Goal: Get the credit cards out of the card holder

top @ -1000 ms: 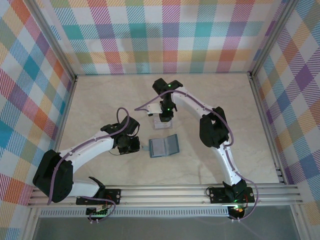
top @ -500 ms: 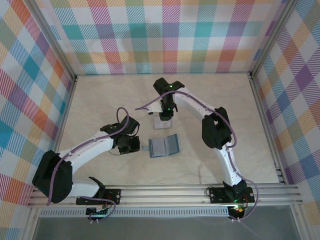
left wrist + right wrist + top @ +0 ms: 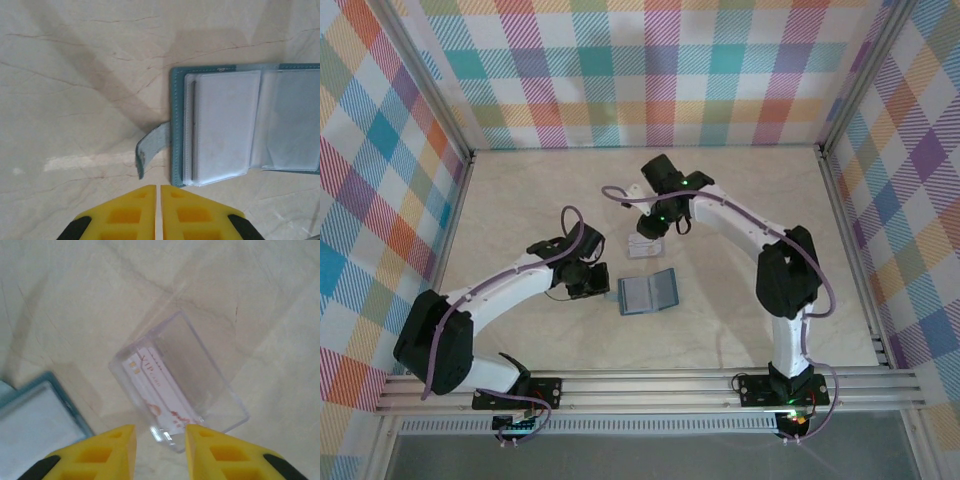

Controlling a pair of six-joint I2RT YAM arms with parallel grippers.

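Teal card holder (image 3: 648,292) unmoved — right tool (image 3: 160,436) now angled over clear tray (image 3: 212,382).

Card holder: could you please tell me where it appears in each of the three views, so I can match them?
Top external: the card holder lies open, mid-table.
Left wrist: the card holder takes the right half, its side tab pointing left.
Right wrist: the card holder is in the bottom-left corner, cut by the edge.
Shared landmark: the veined beige table under it.
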